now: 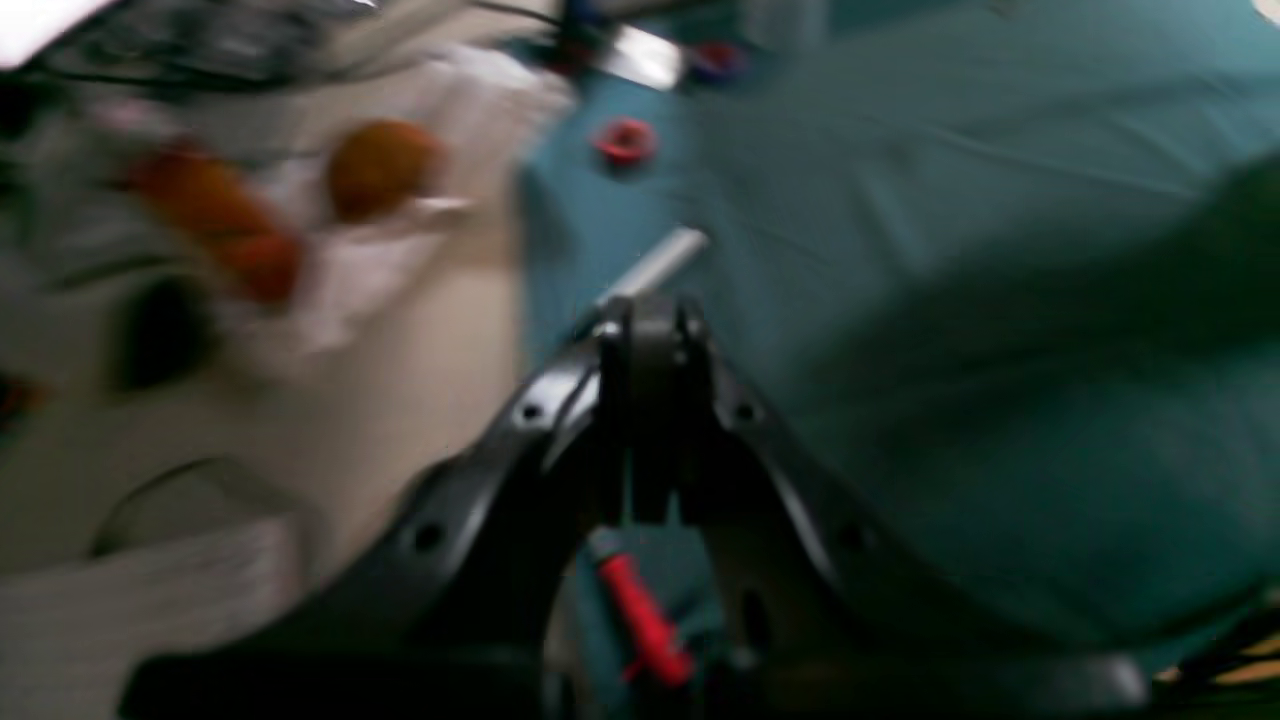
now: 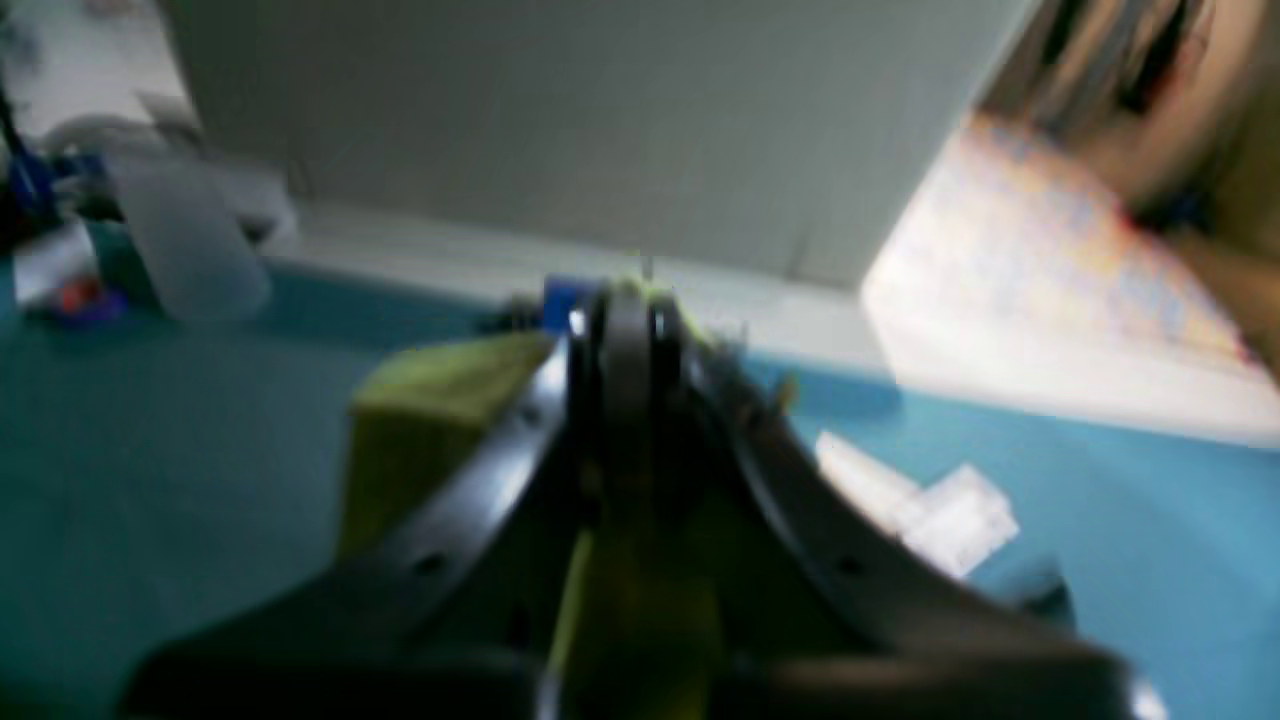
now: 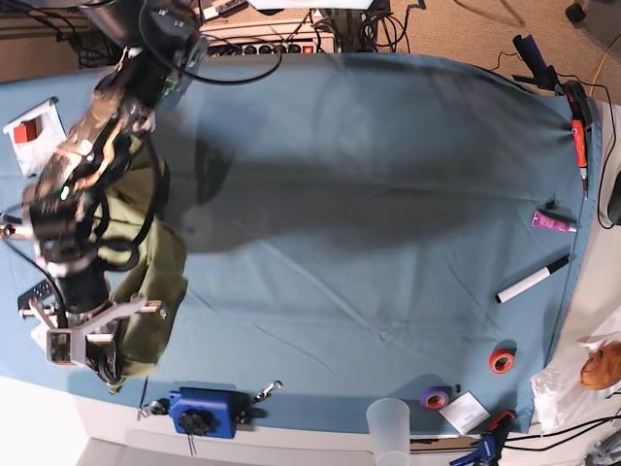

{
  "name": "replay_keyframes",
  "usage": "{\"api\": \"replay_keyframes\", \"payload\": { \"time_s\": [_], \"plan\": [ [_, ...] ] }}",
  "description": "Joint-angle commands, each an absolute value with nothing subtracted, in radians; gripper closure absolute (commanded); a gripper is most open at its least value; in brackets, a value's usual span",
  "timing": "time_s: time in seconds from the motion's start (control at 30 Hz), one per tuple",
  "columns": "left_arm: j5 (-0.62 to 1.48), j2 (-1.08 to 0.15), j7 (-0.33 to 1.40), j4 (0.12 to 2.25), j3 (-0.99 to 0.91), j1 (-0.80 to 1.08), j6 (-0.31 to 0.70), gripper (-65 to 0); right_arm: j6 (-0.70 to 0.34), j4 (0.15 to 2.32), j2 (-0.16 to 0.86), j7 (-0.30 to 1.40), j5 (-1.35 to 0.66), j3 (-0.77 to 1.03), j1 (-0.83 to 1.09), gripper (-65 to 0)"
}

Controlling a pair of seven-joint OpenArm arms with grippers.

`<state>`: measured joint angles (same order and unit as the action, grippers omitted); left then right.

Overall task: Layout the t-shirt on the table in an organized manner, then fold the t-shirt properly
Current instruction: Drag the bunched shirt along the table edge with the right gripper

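The olive-green t-shirt (image 3: 155,282) hangs bunched at the far left of the table (image 3: 388,243), draped down from the arm there. My right gripper (image 3: 109,361) is near the table's front left edge. In the right wrist view the right gripper (image 2: 625,300) is shut on the t-shirt (image 2: 440,410), and green cloth shows to the left of the jaws and beneath them. My left gripper (image 1: 645,315) is shut with nothing between its fingers. It hovers over the teal table (image 1: 900,150), near its right end. The left arm is outside the base view.
A white marker (image 3: 532,280) (image 1: 655,265), a red tape roll (image 3: 501,361) (image 1: 624,140) and a purple tape roll (image 3: 434,397) lie near the right end. A translucent cup (image 3: 392,427) (image 2: 185,250) and a blue clamp block (image 3: 202,412) sit on the front edge. A red-handled tool (image 3: 580,141) lies at the far right.
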<state>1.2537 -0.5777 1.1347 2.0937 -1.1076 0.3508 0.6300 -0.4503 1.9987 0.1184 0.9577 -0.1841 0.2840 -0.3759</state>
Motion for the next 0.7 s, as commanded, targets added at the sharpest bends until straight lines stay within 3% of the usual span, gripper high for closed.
{"api": "replay_keyframes", "payload": {
  "time_s": [0.0, 0.23, 0.43, 0.6, 0.67],
  "plan": [
    [1.235, -0.587, 1.078, 2.102, -1.078, 0.351, 0.627, 0.0, -0.444, 1.964, 0.135, 0.916, -0.193, 0.283, -0.444, 0.0],
    [1.129, -0.488, 1.031, 2.102, -0.944, 0.263, 0.625, 0.0, -0.444, 1.654, 0.184, 0.917, -0.193, 0.282, -0.651, 0.0],
    [1.129, -0.485, 1.031, 2.102, -0.945, 0.244, 0.626, 0.0, -0.463, 1.57, 0.194, 1.008, -0.194, 0.282, -0.695, 0.0],
    [1.129, -0.485, 1.031, 2.102, -0.945, 0.247, 0.626, 0.0, -0.478, 1.57, 0.195, 1.045, -0.209, 0.282, -0.696, -18.7],
    [1.129, -0.485, 1.031, 2.102, -0.945, 0.247, 0.626, 0.0, -0.478, 1.571, 0.195, 1.042, -0.209, 0.282, -0.697, -19.9]
  ]
}}
